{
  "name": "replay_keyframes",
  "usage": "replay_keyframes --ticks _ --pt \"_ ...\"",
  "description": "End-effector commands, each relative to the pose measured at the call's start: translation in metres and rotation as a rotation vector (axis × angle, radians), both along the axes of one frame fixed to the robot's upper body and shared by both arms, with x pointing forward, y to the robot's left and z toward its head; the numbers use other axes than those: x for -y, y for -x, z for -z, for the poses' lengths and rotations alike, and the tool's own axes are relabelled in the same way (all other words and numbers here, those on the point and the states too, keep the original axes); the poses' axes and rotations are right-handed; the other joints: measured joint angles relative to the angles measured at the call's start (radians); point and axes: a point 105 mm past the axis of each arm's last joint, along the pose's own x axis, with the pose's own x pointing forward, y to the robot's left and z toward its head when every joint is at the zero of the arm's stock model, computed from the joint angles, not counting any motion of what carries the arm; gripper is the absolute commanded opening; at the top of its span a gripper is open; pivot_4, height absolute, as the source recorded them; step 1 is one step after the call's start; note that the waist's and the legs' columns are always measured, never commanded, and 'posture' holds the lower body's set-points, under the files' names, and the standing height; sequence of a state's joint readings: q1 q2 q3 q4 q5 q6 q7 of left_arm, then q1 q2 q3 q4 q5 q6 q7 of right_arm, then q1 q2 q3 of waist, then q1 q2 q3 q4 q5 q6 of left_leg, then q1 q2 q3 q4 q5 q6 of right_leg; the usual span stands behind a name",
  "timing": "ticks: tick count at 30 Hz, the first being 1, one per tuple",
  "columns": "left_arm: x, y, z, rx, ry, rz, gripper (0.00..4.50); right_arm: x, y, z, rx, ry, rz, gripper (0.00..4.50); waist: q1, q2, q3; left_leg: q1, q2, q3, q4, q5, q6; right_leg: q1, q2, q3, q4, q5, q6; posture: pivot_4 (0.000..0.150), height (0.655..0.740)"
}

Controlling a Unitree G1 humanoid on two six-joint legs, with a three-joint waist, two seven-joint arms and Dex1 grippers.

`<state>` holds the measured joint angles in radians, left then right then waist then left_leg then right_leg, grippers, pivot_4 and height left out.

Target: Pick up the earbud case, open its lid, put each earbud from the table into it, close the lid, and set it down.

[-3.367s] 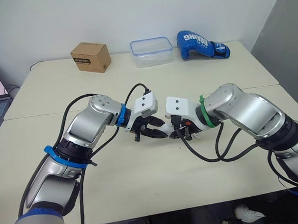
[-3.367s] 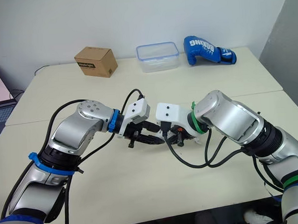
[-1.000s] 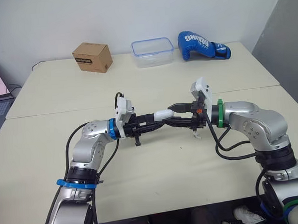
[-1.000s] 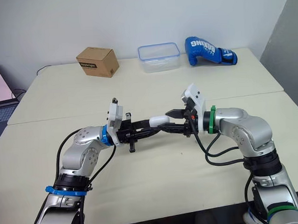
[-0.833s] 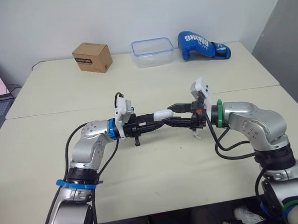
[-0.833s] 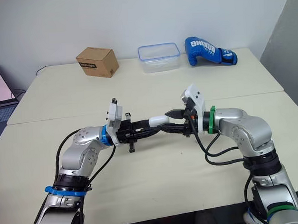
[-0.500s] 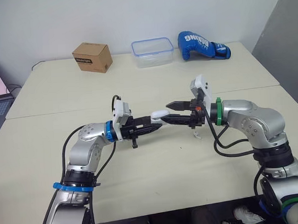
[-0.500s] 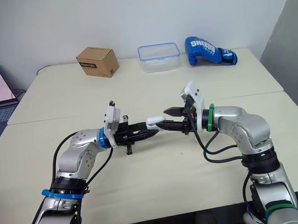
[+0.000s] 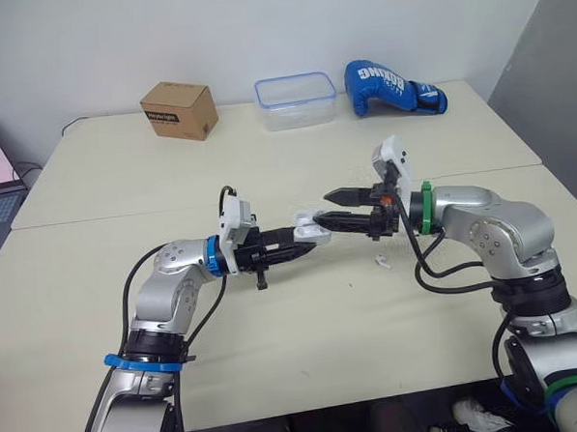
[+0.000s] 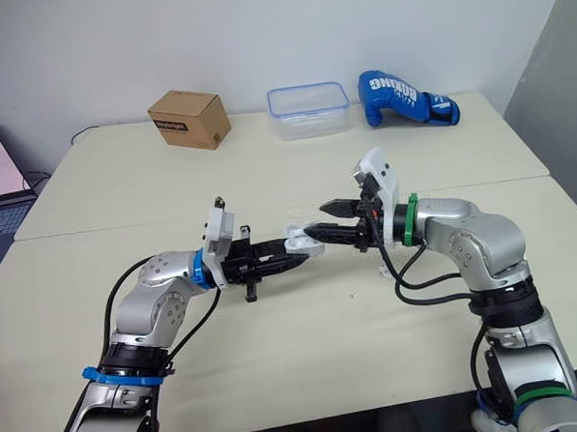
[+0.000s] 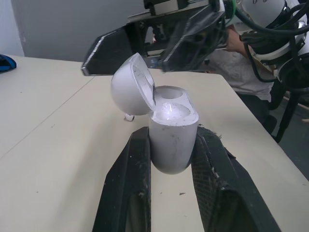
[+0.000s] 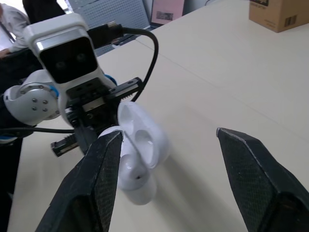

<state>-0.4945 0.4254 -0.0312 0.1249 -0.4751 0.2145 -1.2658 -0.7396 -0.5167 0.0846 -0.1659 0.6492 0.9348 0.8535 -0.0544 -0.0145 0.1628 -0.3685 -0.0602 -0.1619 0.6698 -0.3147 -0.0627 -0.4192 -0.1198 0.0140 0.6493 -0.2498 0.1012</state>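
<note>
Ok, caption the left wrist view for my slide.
Left gripper holds the earbud case, lid open, right gripper open beyond.

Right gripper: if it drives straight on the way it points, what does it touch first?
The right gripper would likely meet the open lid of the case first, held straight ahead by the left gripper; gap unclear.

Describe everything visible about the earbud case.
The earbud case is small, white and rounded, of glossy plastic by its look. Its lid is hinged open, baring two wells that look empty. It stands upright, off the table, its lower body pinched between the left gripper's two black fingers. The right gripper, open, is poised right by the lid; whether it touches I cannot tell.
</note>
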Motion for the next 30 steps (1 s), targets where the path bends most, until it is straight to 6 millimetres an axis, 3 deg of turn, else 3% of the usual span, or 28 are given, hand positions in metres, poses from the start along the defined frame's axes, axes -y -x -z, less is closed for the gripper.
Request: replay_keyframes --ticks 1,5,9,12,15,20,30 --pt "-0.011 -0.004 -0.011 0.047 0.022 -0.038 0.77 0.01 0.003 -0.03 0.092 0.047 -0.003 3.21 0.0 0.0 0.0 0.0 0.0 0.0 0.0 0.0 0.0 0.0 0.0 0.0 0.0 0.0 0.0 0.15 0.7307" --pt "-0.018 -0.011 -0.016 0.057 0.02 -0.061 0.77 0.03 -0.002 -0.03 0.052 0.273 0.05 3.21 0.0 0.0 0.0 0.0 0.0 0.0 0.0 0.0 0.0 0.0 0.0 0.0 0.0 0.0 0.0 0.15 0.7307" --pt "-0.019 -0.017 -0.019 0.067 0.025 -0.064 0.77 0.051 -0.004 -0.016 -0.062 0.575 0.146 3.21 0.001 0.0 0.0 0.0 0.0 0.0 -0.001 0.0 0.0 0.0 0.0 -0.001 -0.001 0.0 0.0 0.15 0.7307" --pt "-0.017 -0.019 -0.019 0.069 0.029 -0.058 0.77 0.048 -0.005 -0.009 -0.13 0.656 0.198 3.21 -0.001 0.0 0.0 0.0 0.0 0.001 -0.002 0.0 0.0 -0.001 0.0 0.0 -0.001 0.0 0.0 0.15 0.7307" --pt "-0.014 -0.02 -0.018 0.069 0.029 -0.046 0.77 0.041 -0.003 0.018 -0.178 0.763 0.249 3.21 -0.002 0.0 0.0 0.0 0.001 0.001 -0.002 0.0 0.0 -0.001 0.0 0.0 -0.001 0.0 0.0 0.15 0.7307" --pt "-0.009 -0.02 -0.02 0.075 0.029 -0.024 0.77 0.039 0.0 0.057 -0.252 0.842 0.317 3.21 0.001 0.0 0.0 -0.002 -0.001 0.0 -0.001 0.0 0.0 -0.002 -0.001 0.0 -0.001 0.0 0.0 0.15 0.7307" --pt "-0.005 -0.017 -0.02 0.071 0.036 -0.011 0.77 0.047 -0.028 0.07 -0.224 0.872 0.48 3.21 0.003 0.0 0.0 -0.006 -0.002 -0.002 0.007 0.0 0.0 -0.003 -0.002 -0.002 0.002 0.0 0.0 0.15 0.7307"
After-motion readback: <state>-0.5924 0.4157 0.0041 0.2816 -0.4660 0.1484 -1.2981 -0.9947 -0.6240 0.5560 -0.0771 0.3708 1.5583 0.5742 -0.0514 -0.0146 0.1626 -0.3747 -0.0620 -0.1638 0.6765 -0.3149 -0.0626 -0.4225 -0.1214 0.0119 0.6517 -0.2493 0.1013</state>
